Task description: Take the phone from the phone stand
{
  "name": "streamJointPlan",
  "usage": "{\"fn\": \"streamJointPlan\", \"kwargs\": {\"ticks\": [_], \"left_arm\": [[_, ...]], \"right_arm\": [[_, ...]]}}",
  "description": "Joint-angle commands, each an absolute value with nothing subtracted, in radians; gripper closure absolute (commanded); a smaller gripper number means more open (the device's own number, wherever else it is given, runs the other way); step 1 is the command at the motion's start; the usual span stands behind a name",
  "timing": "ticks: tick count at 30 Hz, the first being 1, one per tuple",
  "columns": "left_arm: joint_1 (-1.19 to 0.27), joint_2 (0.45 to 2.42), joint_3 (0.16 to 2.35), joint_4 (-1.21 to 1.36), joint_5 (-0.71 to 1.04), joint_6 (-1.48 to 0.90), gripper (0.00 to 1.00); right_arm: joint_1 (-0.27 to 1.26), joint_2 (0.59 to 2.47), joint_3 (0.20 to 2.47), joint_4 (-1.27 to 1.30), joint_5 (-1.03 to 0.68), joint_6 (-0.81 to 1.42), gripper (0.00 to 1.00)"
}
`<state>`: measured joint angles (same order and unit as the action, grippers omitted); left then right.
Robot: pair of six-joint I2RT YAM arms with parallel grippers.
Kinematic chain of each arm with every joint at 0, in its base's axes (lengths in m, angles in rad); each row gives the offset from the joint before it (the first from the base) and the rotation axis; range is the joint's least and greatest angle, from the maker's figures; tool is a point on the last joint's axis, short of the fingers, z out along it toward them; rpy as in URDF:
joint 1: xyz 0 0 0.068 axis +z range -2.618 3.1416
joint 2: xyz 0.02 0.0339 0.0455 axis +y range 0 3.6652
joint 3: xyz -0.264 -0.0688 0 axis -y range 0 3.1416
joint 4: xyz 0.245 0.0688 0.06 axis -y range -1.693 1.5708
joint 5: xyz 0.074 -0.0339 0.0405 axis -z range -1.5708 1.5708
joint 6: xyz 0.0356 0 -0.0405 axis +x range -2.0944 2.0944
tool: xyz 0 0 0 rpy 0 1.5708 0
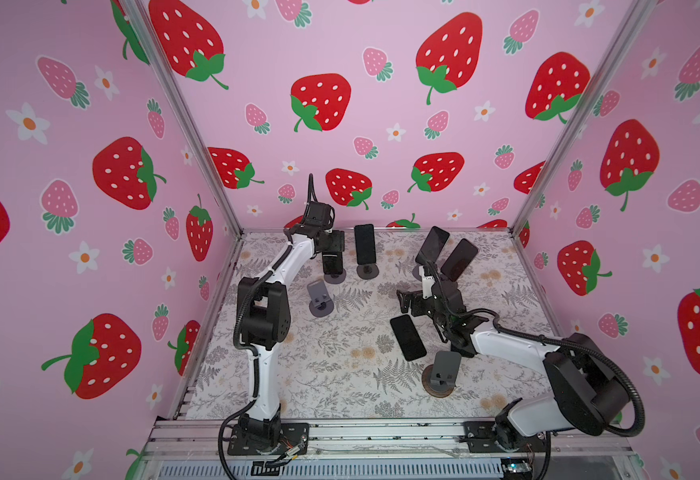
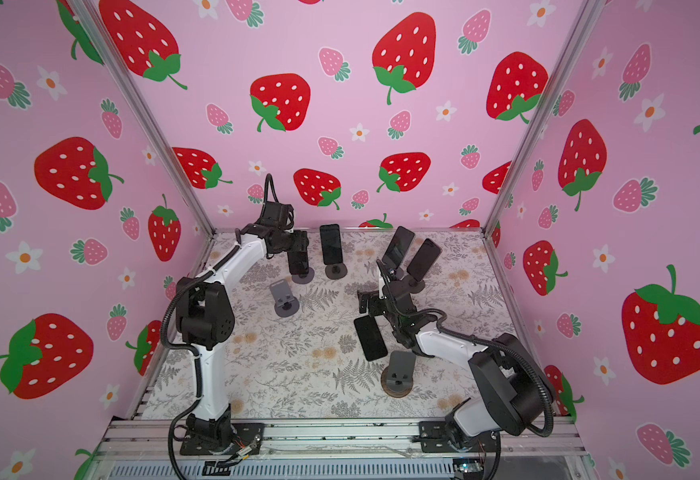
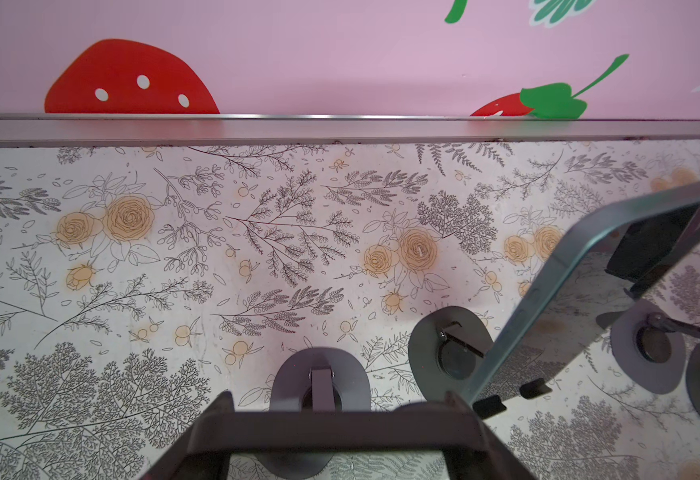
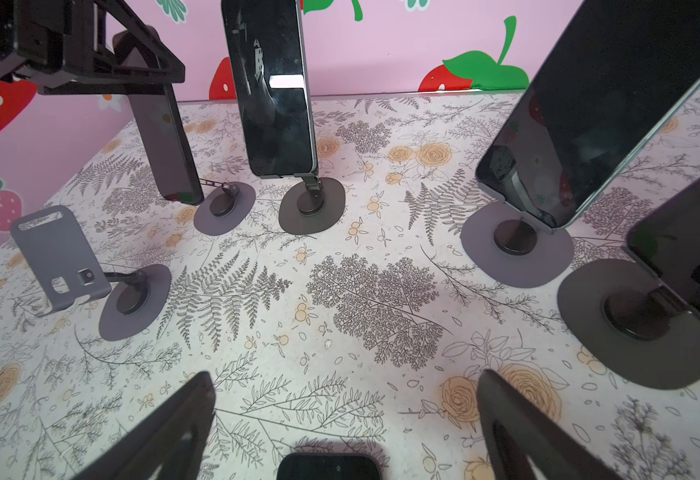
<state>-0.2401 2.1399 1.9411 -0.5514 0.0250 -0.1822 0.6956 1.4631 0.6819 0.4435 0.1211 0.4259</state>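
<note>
Right wrist view, left gripper [image 4: 140, 62] clamping slim rectangular phone [image 4: 169, 145] (round-based stand [image 4: 223, 208] beside), right gripper [image 4: 340, 415] spread, empty.

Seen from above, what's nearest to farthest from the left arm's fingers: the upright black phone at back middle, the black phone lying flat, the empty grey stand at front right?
In a top view, from the left fingers, closed on a dark phone:
1. Upright black phone, beside them, at the back.
2. Flat black phone, mid-table, right.
3. Empty grey stand, front right.
</note>
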Motion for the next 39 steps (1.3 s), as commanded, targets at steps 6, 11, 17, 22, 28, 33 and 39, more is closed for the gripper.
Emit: {"fn": "streamJointPlan", "kwargs": {"ticks": [6,11,17,22,28,33,39], "left_arm": [[-0.262,2.086,2.043,-0.638,0.0,-0.181,0.4],[-0.27,2.065,2.044,-0.637,-0.006,-0.185,0.41],[-0.279,2.04,2.052,-0.649,0.0,-0.181,0.43],[-0.308,2.002,2.044,-0.667,0.0,-0.175,0.43],[-0.367,1.956,1.999,-0.694,0.0,-0.15,0.43],[-0.412,1.905,1.918,-0.69,-0.001,-0.15,0.43],[-0.458,1.8,1.733,-0.595,0.031,-0.185,0.44]], "right_arm": [[0.696,1.463,0.654,0.498,0.084,0.437,0.0],[0.696,1.459,0.651,0.499,0.092,0.436,0.0],[0.696,1.464,0.651,0.499,0.096,0.433,0.0],[0.695,1.451,0.639,0.498,0.14,0.419,0.0],[0.695,1.453,0.621,0.529,0.108,0.399,0.0],[0.695,1.416,0.59,0.554,0.158,0.386,0.0],[0.693,1.354,0.554,0.555,0.308,0.374,0.0]]}}
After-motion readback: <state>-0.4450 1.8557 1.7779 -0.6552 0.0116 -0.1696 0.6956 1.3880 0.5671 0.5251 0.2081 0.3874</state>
